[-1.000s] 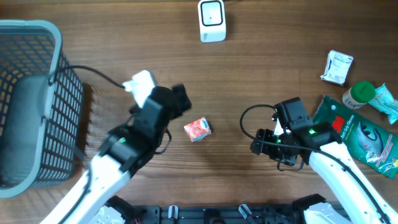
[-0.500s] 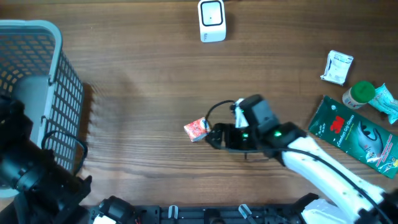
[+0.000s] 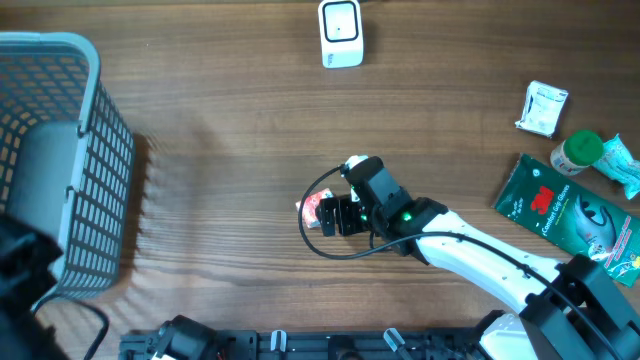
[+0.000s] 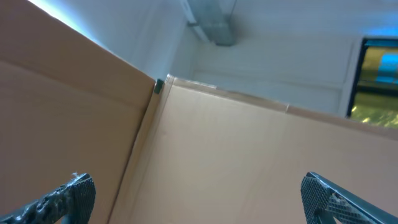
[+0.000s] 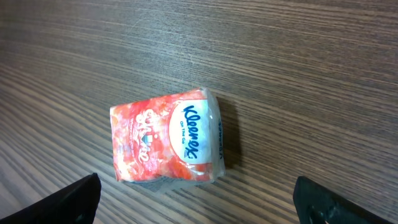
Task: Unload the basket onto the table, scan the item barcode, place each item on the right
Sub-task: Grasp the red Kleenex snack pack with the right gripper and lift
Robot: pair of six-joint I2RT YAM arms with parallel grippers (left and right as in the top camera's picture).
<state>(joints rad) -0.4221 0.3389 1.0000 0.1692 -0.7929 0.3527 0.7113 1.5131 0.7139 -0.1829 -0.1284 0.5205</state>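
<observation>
Right gripper spread wide over the tissue pack at table centre, probably lining up a grab toward the scanner at 12 o'clock; left gripper also spread, empty, off at 8 o'clock.

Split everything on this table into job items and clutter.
Job: Kleenex pack; white scanner; right gripper, fingers open, at the pack.
Lying about: grey basket; green 3M pouch; white sachet; green-capped bottle; pale teal wrapper.
</observation>
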